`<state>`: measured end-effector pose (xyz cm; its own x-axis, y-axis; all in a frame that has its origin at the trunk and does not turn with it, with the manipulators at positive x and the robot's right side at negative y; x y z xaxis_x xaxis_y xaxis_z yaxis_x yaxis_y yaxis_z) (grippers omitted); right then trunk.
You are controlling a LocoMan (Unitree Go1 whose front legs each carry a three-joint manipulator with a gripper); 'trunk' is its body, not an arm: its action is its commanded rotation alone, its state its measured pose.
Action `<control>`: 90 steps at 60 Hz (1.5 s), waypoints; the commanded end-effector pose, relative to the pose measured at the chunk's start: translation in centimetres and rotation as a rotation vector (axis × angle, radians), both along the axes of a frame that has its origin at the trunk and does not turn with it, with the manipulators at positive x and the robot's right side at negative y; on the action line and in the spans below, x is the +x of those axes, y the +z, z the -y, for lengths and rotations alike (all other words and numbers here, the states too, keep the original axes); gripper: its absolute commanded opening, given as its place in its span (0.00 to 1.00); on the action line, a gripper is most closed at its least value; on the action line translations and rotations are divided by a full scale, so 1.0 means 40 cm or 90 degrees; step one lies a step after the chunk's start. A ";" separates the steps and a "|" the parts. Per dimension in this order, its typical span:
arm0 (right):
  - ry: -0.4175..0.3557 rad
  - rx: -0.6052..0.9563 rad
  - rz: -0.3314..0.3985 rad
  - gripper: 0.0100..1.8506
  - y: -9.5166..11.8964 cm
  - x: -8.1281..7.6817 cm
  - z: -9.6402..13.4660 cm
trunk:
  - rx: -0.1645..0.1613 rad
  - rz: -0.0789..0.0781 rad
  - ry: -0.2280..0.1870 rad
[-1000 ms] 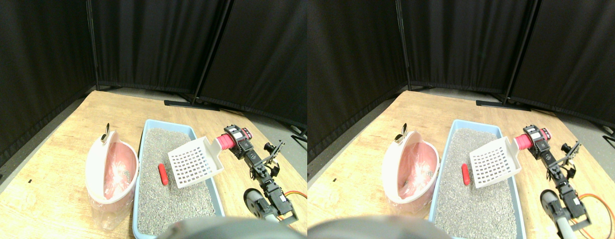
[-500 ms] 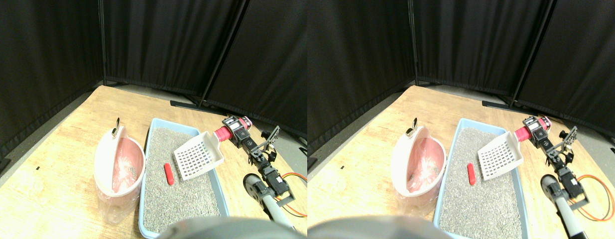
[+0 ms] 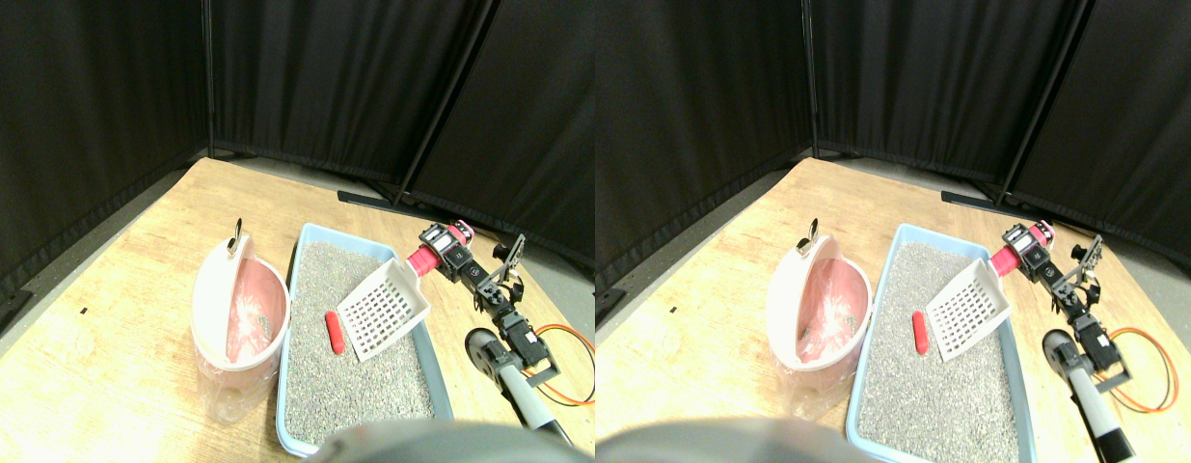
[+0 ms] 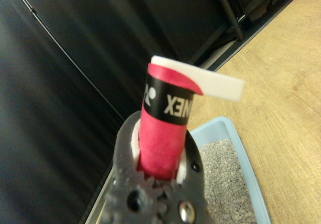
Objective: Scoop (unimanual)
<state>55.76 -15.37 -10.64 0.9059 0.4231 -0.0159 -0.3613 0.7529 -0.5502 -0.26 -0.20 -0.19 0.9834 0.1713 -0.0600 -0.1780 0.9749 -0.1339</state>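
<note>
Arm [image 3: 503, 328]: the right manipulator is extended from the lower right, up and leftward, over the right edge of the table.
Wrist [image 3: 479, 280]: angled toward the far side, with black linkage exposed behind the gripper.
Gripper [image 3: 444, 254]: raised above the table surface, pointed left and slightly down.
Jaws: closed around the red wrapped handle [image 4: 163, 133], which is seen clamped between them in the wrist view.
Base joint: a round grey housing [image 3: 481, 344] is seen low on the arm.
</note>
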 end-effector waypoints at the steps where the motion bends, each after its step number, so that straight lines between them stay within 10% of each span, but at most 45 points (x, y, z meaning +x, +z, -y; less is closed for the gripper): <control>1: 0.017 -0.015 0.037 0.02 0.021 -0.002 -0.008 | -0.008 -0.012 0.009; 27: 0.030 -0.045 0.018 0.02 -0.021 -0.032 -0.060 | -0.007 -0.016 -0.001; 53: 0.118 0.042 -0.112 0.02 -0.215 -0.157 -0.192 | -0.021 -0.026 0.008; 72: 0.112 0.104 -0.101 0.02 -0.169 -0.147 -0.193 | -0.024 -0.023 0.008; 90: 0.008 0.201 -0.126 0.02 -0.109 -0.129 -0.137 | -0.021 -0.020 -0.006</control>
